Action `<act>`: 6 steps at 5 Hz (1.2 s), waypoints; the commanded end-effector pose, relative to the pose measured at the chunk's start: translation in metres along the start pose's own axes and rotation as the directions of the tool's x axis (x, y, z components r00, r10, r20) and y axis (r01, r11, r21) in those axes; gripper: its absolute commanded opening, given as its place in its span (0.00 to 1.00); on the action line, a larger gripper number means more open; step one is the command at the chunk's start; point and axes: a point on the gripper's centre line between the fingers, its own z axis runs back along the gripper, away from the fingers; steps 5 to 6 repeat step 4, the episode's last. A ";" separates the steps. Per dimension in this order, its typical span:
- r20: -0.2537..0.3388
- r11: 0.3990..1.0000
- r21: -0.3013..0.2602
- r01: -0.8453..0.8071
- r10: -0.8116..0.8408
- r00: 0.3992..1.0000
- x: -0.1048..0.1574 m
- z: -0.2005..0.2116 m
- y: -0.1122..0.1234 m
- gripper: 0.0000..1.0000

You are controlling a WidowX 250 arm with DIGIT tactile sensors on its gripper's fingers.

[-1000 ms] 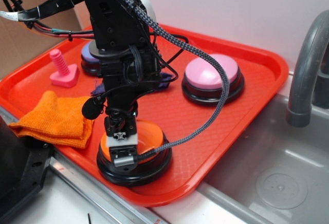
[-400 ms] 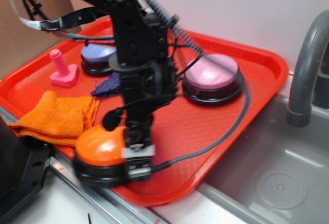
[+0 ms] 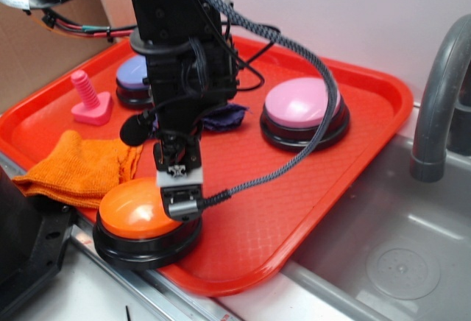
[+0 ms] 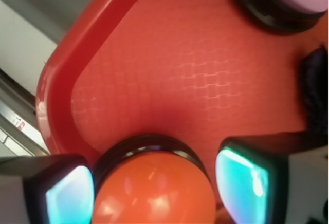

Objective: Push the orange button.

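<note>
The button (image 3: pixel 136 214) has a glossy orange dome on a black base; the tray (image 3: pixel 294 188) is red with a fine waffle texture; the cloth (image 3: pixel 77 170) is orange.

Red tray (image 3: pixel 368 100) beside grey sink basin (image 3: pixel 397 255) and faucet (image 3: pixel 438 93). On tray: pink-topped button (image 3: pixel 303 107), purple-topped button (image 3: pixel 132 78), pink bolt toy (image 3: pixel 88 100), folded orange cloth (image 3: pixel 77 170), dark purple cloth (image 3: pixel 224 117).

light: bright, even | glare: orange button (image 3: pixel 136 210) dome | wrist: near pads (image 4: pixel 69 197) blurred
</note>
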 end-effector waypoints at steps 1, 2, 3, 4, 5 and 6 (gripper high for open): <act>0.077 1.000 0.019 -0.020 0.019 0.997 -0.005 0.031 -0.005 1.00; 0.090 0.999 0.026 -0.043 0.041 0.995 -0.010 0.045 -0.003 1.00; 0.111 0.997 0.021 -0.075 0.073 0.991 -0.017 0.062 -0.002 1.00; 0.134 0.994 0.036 -0.100 0.094 0.987 -0.020 0.078 0.000 1.00; 0.134 0.994 0.036 -0.100 0.094 0.987 -0.020 0.078 0.000 1.00; 0.134 0.994 0.036 -0.100 0.094 0.987 -0.020 0.078 0.000 1.00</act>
